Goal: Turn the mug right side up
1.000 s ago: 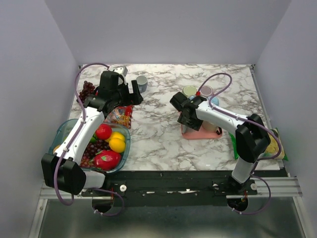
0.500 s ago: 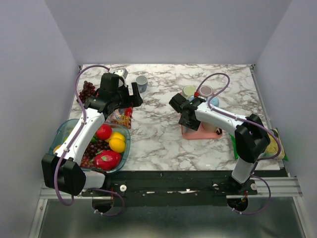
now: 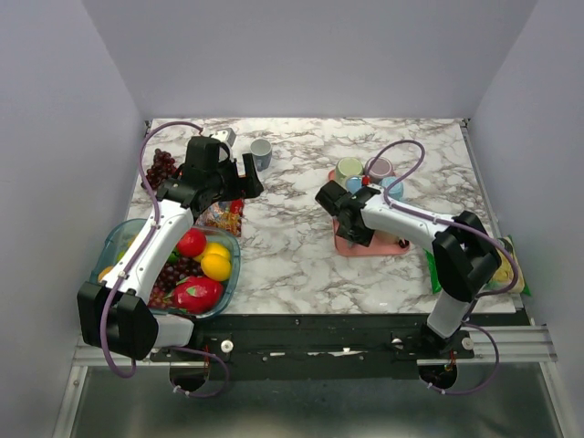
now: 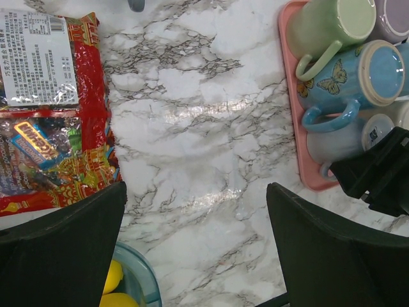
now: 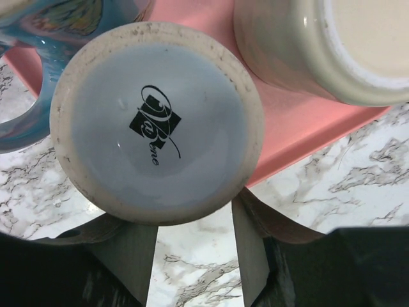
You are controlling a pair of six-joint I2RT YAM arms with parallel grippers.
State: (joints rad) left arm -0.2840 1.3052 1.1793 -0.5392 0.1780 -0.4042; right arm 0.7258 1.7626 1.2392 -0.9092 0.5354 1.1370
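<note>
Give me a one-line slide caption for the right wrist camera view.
Upside-down mug, logo on its base, framed by the right pincer, beside a cream mug on a pink tray.

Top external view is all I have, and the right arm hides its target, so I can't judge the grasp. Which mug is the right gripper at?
Observer: The grey mug, at the pink tray's edge, beside the butterfly mug.
Operator: Is it upside down?
Observer: Yes. The right wrist view shows its base, with a printed logo, facing the camera.
Operator: Are the fingers on it?
Observer: The right gripper has its fingers against the mug's near side with a gap between them. I can't confirm a grip.
</note>
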